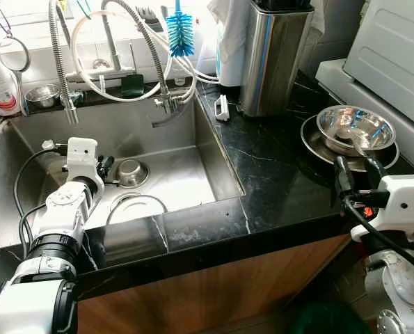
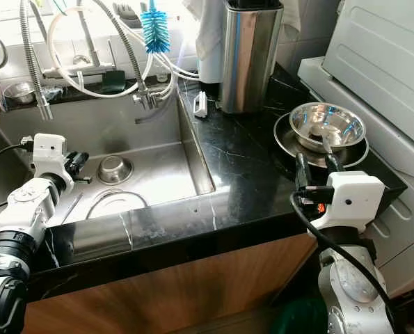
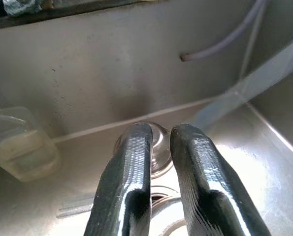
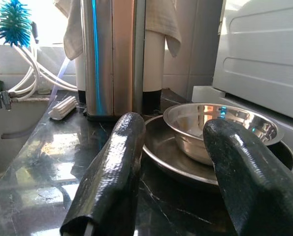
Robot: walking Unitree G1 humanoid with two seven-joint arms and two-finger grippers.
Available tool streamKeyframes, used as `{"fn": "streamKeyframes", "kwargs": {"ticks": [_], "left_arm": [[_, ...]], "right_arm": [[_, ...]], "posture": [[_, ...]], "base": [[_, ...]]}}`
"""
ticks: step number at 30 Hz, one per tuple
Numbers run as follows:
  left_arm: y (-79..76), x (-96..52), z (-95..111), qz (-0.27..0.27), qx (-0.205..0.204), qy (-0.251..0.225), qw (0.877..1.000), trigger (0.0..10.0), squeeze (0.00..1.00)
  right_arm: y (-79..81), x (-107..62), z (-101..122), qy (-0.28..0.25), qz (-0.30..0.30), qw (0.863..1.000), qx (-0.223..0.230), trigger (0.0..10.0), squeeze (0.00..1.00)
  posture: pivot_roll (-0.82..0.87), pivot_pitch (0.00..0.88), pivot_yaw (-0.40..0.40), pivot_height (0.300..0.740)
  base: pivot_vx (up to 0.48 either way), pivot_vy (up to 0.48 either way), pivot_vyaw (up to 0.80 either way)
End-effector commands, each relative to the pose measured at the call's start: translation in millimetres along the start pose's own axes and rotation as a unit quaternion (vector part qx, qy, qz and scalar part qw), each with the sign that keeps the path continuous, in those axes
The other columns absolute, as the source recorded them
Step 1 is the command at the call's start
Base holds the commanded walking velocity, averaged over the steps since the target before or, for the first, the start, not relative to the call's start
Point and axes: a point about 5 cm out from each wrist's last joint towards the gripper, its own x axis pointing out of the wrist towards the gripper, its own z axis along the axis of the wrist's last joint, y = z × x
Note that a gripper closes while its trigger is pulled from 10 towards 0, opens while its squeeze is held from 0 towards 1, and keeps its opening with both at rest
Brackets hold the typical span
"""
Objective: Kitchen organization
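- One steel bowl (image 1: 355, 129) sits upright, mouth up, inside one wide steel plate (image 1: 316, 144) on the black counter (image 1: 276, 174), right of the sink (image 1: 172, 167).
- Right gripper (image 1: 357, 169) hovers at the plate's near rim, fingers (image 4: 112, 172) spread apart, grasping nothing, pointing at the bowl.
- Left gripper (image 1: 107, 169) reaches into the sink, fingers (image 3: 131, 167) nearly together, empty, aimed at one small steel cup (image 1: 131, 171) on the basin floor.
- One blue brush (image 1: 180, 31) hangs bristles down behind the tap.

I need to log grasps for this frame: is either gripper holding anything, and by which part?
Nothing is held. The left gripper hangs shut and empty over the sink; the right gripper is open before the steel bowl.
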Motion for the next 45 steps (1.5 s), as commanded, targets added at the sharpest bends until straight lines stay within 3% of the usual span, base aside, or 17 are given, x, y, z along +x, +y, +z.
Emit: {"fn": "streamKeyframes", "kwargs": {"ticks": [1, 11, 12, 13, 18, 23, 24, 30, 37, 40, 41, 42, 45], "left_arm": [[-0.9, -1.8, -2.7, -0.003, -0.002, 0.003, 1.000, 10.0, 1.00], [-2.4, -2.8, -2.3, -0.002, -0.012, -0.004, 1.000, 10.0, 1.00], [-3.2, -2.7, -0.2, -0.003, -0.015, -0.012, 1.000, 10.0, 0.41], [-3.7, -2.7, 2.0, -0.001, -0.019, -0.021, 1.000, 10.0, 0.00], [-2.7, -2.6, 4.1, 0.008, -0.027, -0.030, 0.999, 10.0, 0.00], [-4.0, -2.8, 5.1, 0.003, -0.024, -0.035, 0.999, 10.0, 0.00], [-4.6, -2.9, 4.9, 0.002, -0.024, -0.036, 0.999, 10.0, 0.00], [-6.9, -3.7, 4.2, -0.001, -0.025, -0.038, 0.999, 10.0, 0.00], [-7.0, -4.3, 5.9, -0.005, -0.020, -0.043, 0.999, 10.0, 0.00], [-6.3, -4.4, 6.7, -0.004, -0.019, -0.045, 0.999, 10.0, 0.00], [-6.1, -4.5, 6.9, -0.005, -0.020, -0.045, 0.999, 10.0, 0.00], [-5.5, -4.5, 7.5, -0.004, -0.020, -0.045, 0.999, 10.0, 0.00], [-4.7, -4.7, 7.6, -0.004, -0.019, -0.045, 0.999, 10.0, 0.00]], "right_arm": [[-1.0, 0.7, -0.1, -0.001, -0.002, 1.000, -0.002, 10.0, 0.00], [-8.7, 3.7, 4.6, -0.009, -0.021, 1.000, -0.009, 10.0, 0.00], [-11.2, 4.7, 6.7, -0.013, -0.031, 0.999, -0.013, 10.0, 0.00], [-13.9, 6.1, 10.7, -0.020, -0.042, 0.999, -0.017, 10.0, 0.00], [-22.2, 8.6, 20.2, -0.036, -0.065, 0.997, -0.038, 10.0, 0.00], [-45.1, 8.1, 21.0, -0.021, -0.110, 0.992, -0.063, 10.0, 0.00], [-47.3, 8.6, 19.5, -0.016, -0.102, 0.993, -0.064, 10.0, 1.00], [-49.1, 12.1, 13.8, 0.003, -0.092, 0.994, -0.064, 10.0, 1.00], [-33.8, 22.1, 4.5, 0.032, -0.017, 0.998, -0.050, 10.0, 1.00], [-34.1, 25.4, 3.0, 0.037, -0.019, 0.998, -0.054, 10.0, 1.00], [-34.3, 26.3, 2.0, 0.041, -0.017, 0.997, -0.055, 10.0, 0.17], [-34.5, 27.8, 1.0, 0.044, -0.015, 0.997, -0.057, 10.0, 0.00], [-34.4, 29.3, 0.3, 0.048, -0.013, 0.997, -0.055, 10.0, 0.00]], "posture": [[0.00, 0.056, 0.024, 0.740], [0.00, 0.043, 0.021, 0.740], [-0.01, 0.038, 0.021, 0.740], [-0.01, 0.038, 0.021, 0.740], [-0.01, 0.026, 0.021, 0.740], [-0.02, 0.012, 0.021, 0.740], [-0.02, 0.006, 0.019, 0.740], [-0.01, 0.000, 0.019, 0.740], [0.00, 0.000, 0.019, 0.740], [0.00, 0.000, 0.020, 0.740], [0.00, 0.000, 0.021, 0.740], [0.00, 0.010, 0.024, 0.740], [0.00, 0.021, 0.026, 0.740]], "base": [[0.000, 0.000, 0.00], [0.000, 0.000, 0.00], [0.000, 0.000, 0.00], [0.000, 0.000, 0.00], [0.000, 0.000, 0.00], [0.000, 0.000, 0.00], [0.000, 0.000, 0.00], [0.000, 0.000, 0.00], [0.000, 0.000, 0.00], [0.000, 0.000, 0.00], [0.000, 0.000, 0.00], [0.000, 0.000, 0.00], [0.000, 0.000, 0.00]]}}
